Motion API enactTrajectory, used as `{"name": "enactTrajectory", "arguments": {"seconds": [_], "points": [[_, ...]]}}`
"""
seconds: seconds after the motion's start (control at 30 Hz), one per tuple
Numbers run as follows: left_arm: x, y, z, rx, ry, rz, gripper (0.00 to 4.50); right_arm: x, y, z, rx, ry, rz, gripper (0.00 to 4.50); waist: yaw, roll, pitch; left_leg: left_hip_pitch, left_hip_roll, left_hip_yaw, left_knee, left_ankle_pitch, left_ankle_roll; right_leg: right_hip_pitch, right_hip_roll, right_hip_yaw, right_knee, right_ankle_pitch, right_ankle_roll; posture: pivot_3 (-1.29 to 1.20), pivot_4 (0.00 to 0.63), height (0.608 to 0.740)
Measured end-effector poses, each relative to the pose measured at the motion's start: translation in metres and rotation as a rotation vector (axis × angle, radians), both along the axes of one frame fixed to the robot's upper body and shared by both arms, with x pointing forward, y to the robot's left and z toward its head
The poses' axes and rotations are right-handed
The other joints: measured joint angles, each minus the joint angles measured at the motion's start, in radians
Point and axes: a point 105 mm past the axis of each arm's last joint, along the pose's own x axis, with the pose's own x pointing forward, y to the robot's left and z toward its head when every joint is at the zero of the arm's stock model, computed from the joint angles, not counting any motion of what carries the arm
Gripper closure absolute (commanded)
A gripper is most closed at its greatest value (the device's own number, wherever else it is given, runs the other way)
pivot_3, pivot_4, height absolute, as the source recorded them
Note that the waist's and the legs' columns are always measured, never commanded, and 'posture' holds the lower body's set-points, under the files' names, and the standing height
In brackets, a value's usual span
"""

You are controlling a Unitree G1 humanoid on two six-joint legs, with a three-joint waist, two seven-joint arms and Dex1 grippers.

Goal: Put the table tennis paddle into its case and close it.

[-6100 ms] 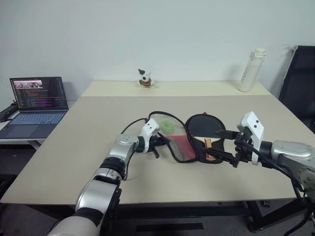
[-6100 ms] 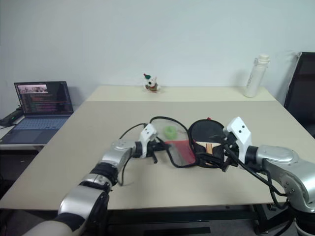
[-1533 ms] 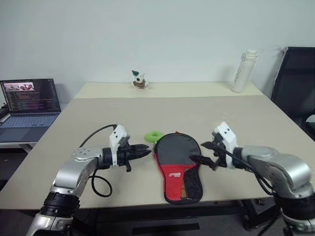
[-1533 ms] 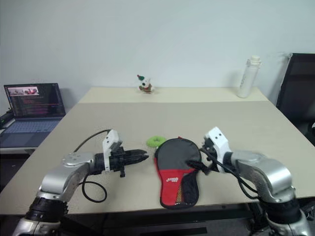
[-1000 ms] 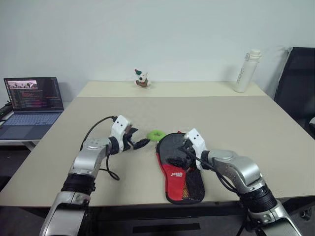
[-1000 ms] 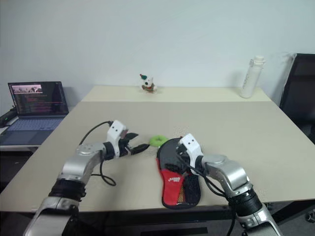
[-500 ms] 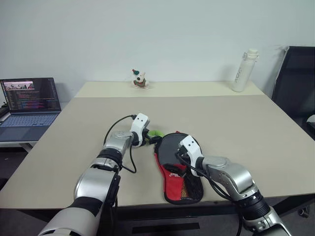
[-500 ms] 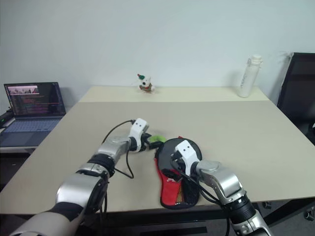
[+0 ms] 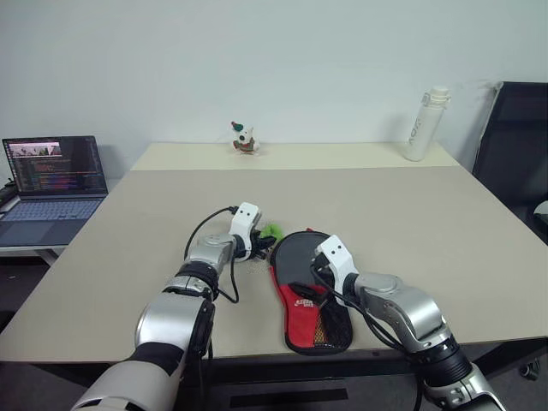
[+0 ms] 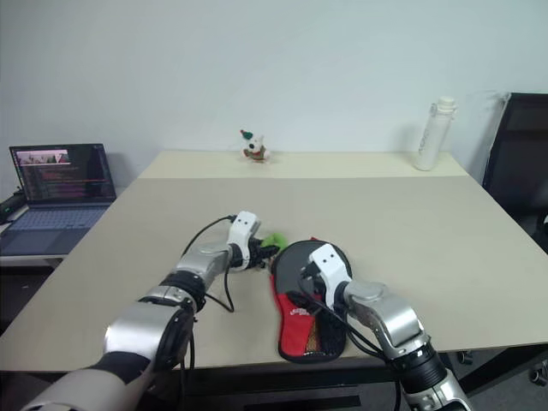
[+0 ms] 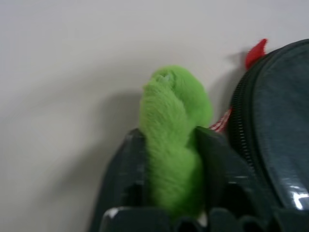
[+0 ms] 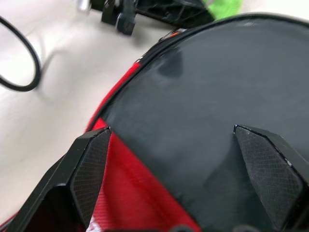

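Observation:
The case (image 9: 300, 308) lies flat near the table's front edge, its black round end farther from me and its red and black mesh end nearer. The table tennis paddle is hidden. A green fluffy pom-pom (image 11: 174, 111) sits at the case's far left rim beside the zip. My left gripper (image 11: 171, 140) is shut on the pom-pom, one finger on each side of it. My right gripper (image 12: 169, 133) stands open just above the case's black round face (image 12: 217, 72), fingers spread wide with nothing between them.
An open laptop (image 9: 56, 175) sits on a side desk at the left. A small figurine (image 9: 244, 137) and a white bottle (image 9: 424, 124) stand at the table's far edge. A black chair (image 9: 514, 145) is at the right. A black cable (image 9: 210, 231) loops off my left wrist.
My left gripper moved right to the case's rim and shut on the green pom-pom. My right gripper stayed open over the case.

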Motion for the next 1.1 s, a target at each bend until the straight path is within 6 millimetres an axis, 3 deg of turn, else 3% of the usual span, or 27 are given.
{"name": "enactTrajectory", "arguments": {"seconds": [0.03, 0.23, 0.37, 0.47, 0.83, 1.1], "points": [[0.0, 0.0, -0.001, -0.01, 0.003, 0.004, 4.35, 0.002, 0.0, 0.001, 0.007, -0.009, -0.009, 0.0, -0.001, 0.0, 0.0, 0.002, 0.0, 0.0, 0.0, 0.0, 0.0, 0.002, 0.0, 0.0, 0.0, 0.0, 0.0, 0.0, 0.15, 0.74], [-0.001, 0.003, -0.003, -0.05, 0.014, 0.026, 4.39, 0.011, 0.015, 0.012, 0.054, -0.065, -0.008, 0.0, -0.007, 0.0, 0.0, 0.004, 0.0, 0.0, -0.001, 0.0, 0.0, 0.003, 0.0, 0.0, 0.0, 0.0, 0.001, 0.0, 0.15, 0.74], [-0.001, 0.004, -0.003, -0.061, 0.014, 0.033, 4.39, 0.012, 0.024, -0.011, 0.009, -0.027, 0.01, 0.0, -0.007, 0.0, 0.0, 0.004, 0.0, 0.0, 0.0, 0.0, 0.0, 0.003, 0.0, 0.001, 0.0, 0.0, 0.001, 0.0, 0.15, 0.74], [0.0, 0.006, -0.003, -0.048, 0.009, 0.049, 4.39, 0.016, 0.024, -0.013, -0.007, -0.038, 0.015, 0.0, -0.011, -0.001, -0.001, 0.005, 0.0, 0.001, 0.0, 0.0, 0.0, 0.004, 0.0, 0.001, 0.001, 0.001, 0.001, 0.0, 0.15, 0.74], [0.017, 0.03, 0.012, 0.191, -0.092, 0.228, 4.39, 0.002, 0.017, -0.017, -0.006, -0.011, 0.035, 0.0, -0.021, -0.002, -0.003, 0.006, 0.001, 0.0, 0.0, 0.0, 0.0, 0.005, 0.001, 0.0, 0.0, 0.003, 0.005, 0.0, 0.15, 0.74], [0.026, -0.001, 0.032, 0.236, -0.185, 0.229, 4.39, -0.012, 0.018, -0.018, -0.014, 0.015, 0.046, 0.0, -0.018, -0.002, -0.003, 0.004, 0.0, 0.001, -0.001, 0.0, -0.001, 0.004, 0.0, 0.001, -0.002, 0.003, 0.005, 0.0, 0.15, 0.74]]}}
